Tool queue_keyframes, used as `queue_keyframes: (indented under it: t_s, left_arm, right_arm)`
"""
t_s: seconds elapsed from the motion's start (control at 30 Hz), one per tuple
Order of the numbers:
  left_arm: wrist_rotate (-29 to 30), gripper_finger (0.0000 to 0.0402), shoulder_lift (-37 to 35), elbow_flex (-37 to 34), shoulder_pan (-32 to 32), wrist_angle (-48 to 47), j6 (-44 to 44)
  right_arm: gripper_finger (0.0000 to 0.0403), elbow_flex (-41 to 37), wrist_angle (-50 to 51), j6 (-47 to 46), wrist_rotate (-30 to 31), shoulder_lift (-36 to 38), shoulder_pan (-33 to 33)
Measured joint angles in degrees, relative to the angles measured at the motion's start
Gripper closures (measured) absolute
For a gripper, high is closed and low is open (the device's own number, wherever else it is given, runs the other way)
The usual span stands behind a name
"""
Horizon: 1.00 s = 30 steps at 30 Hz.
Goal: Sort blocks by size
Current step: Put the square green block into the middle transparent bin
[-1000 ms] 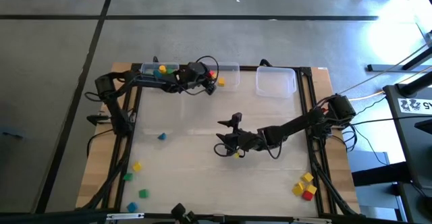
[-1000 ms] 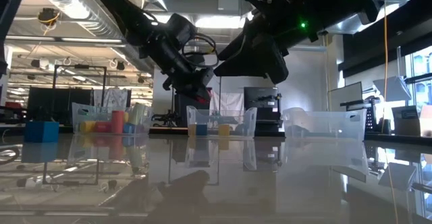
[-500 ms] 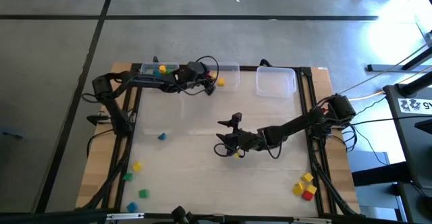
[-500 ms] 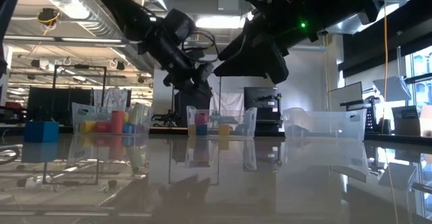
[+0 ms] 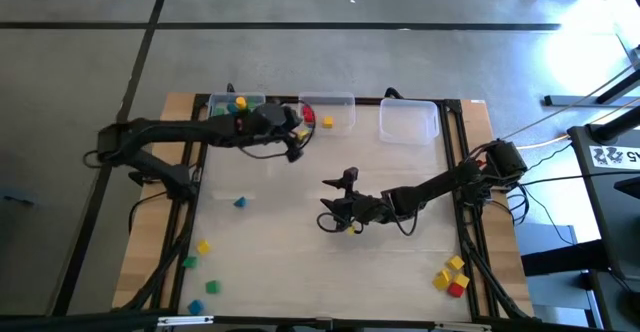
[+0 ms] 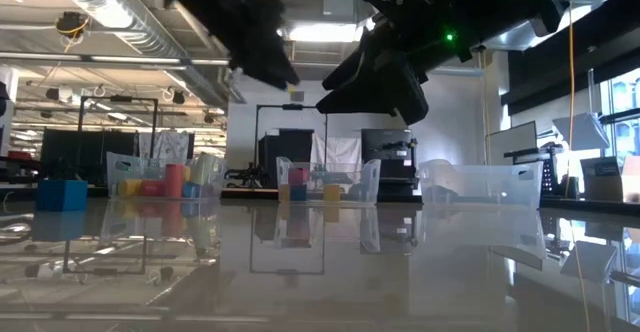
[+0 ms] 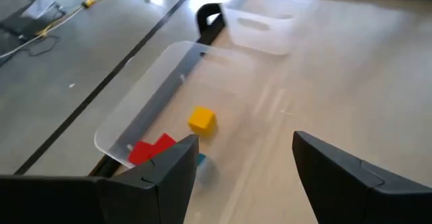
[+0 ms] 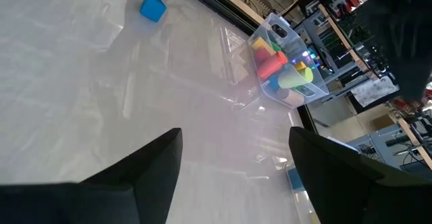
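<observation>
My left gripper (image 5: 293,146) hangs open above the table, just short of the middle clear bin (image 5: 338,100), with nothing between its fingers (image 7: 177,158). In that bin lie two red blocks (image 5: 307,115), a yellow block (image 7: 201,119) and a blue block (image 7: 198,160). The left bin (image 5: 218,100) holds several coloured blocks. My right gripper (image 5: 335,220) stands open over the table's middle, and its gap (image 8: 236,140) shows only bare table.
A third clear bin (image 5: 408,122) stands at the far right. Loose blocks lie on the table: a blue one (image 5: 239,202) left of centre, several yellow, green and blue ones (image 5: 203,245) near the front left, and yellow and red ones (image 5: 455,277) at the front right.
My left gripper has let go of a red block, which now lies in the middle bin. The gripper then rose and drew back from the bin toward the table's left and near side, staying open.
</observation>
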<state>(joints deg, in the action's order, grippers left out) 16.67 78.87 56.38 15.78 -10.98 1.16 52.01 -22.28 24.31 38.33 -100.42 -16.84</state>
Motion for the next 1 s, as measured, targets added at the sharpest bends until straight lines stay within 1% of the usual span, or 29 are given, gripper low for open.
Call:
queue_keyframes:
  t_s: [0.23,0.5,0.63,0.77,1.0]
  left_arm:
    - [0.07,0.0167,-10.57,0.0,-6.5,-14.89,-1.16]
    - [0.06,0.0167,-19.55,0.0,-13.39,-32.93,-8.72]
    - [0.06,0.0167,-21.72,-0.02,-16.45,-40.75,-14.65]
    - [0.07,0.0167,-22.53,-0.02,-19.88,-46.41,-21.8]
    - [-0.04,0.0167,-22.38,-0.02,-27.51,-52.0,-32.68]
  right_arm:
    - [0.0125,0.0,0.11,0.01,0.0,0.0,0.0]
    - [0.0125,0.0,-0.21,0.0,0.0,0.0,0.0]
    - [0.0125,0.0,-0.24,-0.01,0.0,0.0,0.0]
    - [0.0125,0.0,-0.35,-0.01,0.0,0.0,0.0]
    - [0.0125,0.0,-0.35,-0.01,0.0,0.0,0.0]
